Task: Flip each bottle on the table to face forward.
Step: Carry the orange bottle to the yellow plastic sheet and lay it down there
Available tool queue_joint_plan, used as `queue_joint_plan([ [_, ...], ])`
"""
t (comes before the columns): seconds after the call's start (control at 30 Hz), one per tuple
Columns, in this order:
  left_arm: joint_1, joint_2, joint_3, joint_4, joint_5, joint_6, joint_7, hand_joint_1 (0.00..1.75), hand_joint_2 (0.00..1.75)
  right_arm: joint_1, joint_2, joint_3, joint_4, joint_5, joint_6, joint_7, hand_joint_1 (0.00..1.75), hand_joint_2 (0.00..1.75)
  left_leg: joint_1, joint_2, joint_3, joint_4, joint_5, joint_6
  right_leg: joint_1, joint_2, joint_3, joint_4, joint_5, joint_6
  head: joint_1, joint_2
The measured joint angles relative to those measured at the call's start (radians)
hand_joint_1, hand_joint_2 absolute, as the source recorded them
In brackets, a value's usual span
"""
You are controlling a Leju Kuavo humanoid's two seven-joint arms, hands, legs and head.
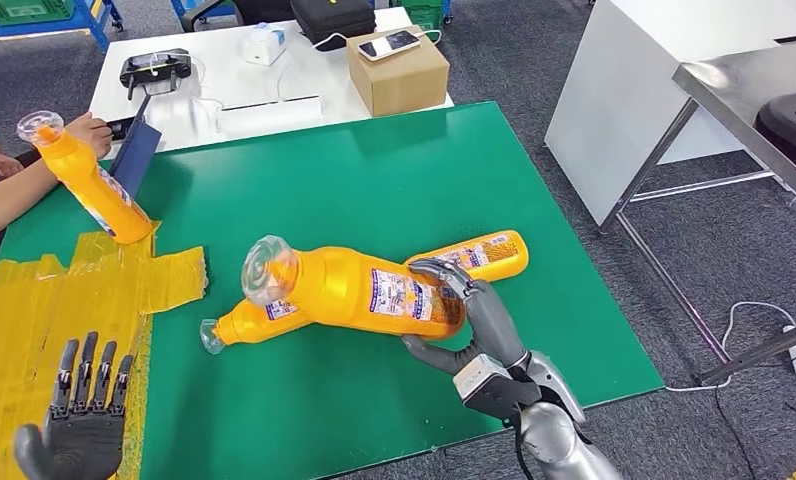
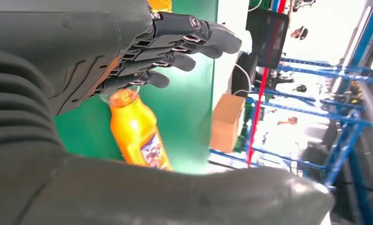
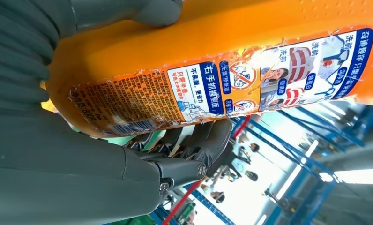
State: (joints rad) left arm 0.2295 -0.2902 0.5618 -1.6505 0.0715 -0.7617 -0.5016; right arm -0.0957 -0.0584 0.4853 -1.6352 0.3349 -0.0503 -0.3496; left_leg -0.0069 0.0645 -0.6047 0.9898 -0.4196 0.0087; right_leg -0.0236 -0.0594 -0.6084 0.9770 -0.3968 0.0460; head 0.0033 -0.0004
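My right hand grips the base end of an orange detergent bottle, held tilted above the green desk with its clear cap toward me and its label showing; the fingers wrap under it in the right wrist view. Two other orange bottles lie flat on the desk beneath and behind it, and a fourth bottle stands tilted at the far left by a person's arm. My left hand hovers released, fingers spread, over yellow tape.
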Motion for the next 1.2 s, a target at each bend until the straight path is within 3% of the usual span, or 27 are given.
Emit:
queue_joint_plan([
  [0.13,0.038,-0.013,-0.122,-0.046,-0.089,0.083,-0.060,0.00,1.75,-0.019,0.037,0.000,0.000,-0.014,-0.012,0.012,1.75,1.75,0.000,0.000,0.000,0.000,0.000,0.000,0.000,0.000,0.000,0.000,0.000,0.000,0.000,0.000],
  [0.33,0.064,-0.009,-0.256,-0.075,-0.095,0.134,-0.088,0.00,1.75,-0.046,0.069,0.000,0.010,-0.027,-0.014,0.021,1.75,1.75,0.000,0.000,0.000,0.000,0.000,0.000,0.000,0.000,0.000,0.000,0.000,0.000,0.000,0.000],
  [0.53,0.068,0.016,-0.394,-0.082,-0.080,0.209,-0.119,0.00,1.75,-0.095,0.122,0.009,0.079,-0.034,0.005,0.037,1.75,1.75,0.000,0.000,0.000,0.000,0.000,0.000,0.000,0.000,0.000,0.000,0.000,0.000,0.000,0.000],
  [0.73,0.045,0.045,-0.519,-0.083,-0.062,0.279,-0.123,0.00,1.75,-0.157,0.205,0.084,0.197,-0.014,0.018,0.062,1.75,1.75,0.000,0.000,0.000,0.000,0.001,0.000,0.001,0.000,0.000,0.001,0.000,0.000,0.000,0.000],
  [0.93,0.014,0.070,-0.568,-0.067,-0.031,0.305,-0.120,0.00,1.75,-0.186,0.269,0.181,0.280,-0.002,0.019,0.070,1.75,1.75,0.001,0.000,0.000,0.000,0.001,0.000,0.001,0.000,0.000,0.001,0.000,0.000,0.000,0.000],
  [1.2,0.007,0.081,-0.564,-0.043,-0.019,0.298,-0.118,0.00,1.75,-0.190,0.301,0.270,0.330,0.005,0.022,0.073,1.75,1.75,0.001,0.000,0.000,0.000,0.001,0.000,0.001,0.000,0.000,0.000,0.000,0.000,0.000,0.000],
])
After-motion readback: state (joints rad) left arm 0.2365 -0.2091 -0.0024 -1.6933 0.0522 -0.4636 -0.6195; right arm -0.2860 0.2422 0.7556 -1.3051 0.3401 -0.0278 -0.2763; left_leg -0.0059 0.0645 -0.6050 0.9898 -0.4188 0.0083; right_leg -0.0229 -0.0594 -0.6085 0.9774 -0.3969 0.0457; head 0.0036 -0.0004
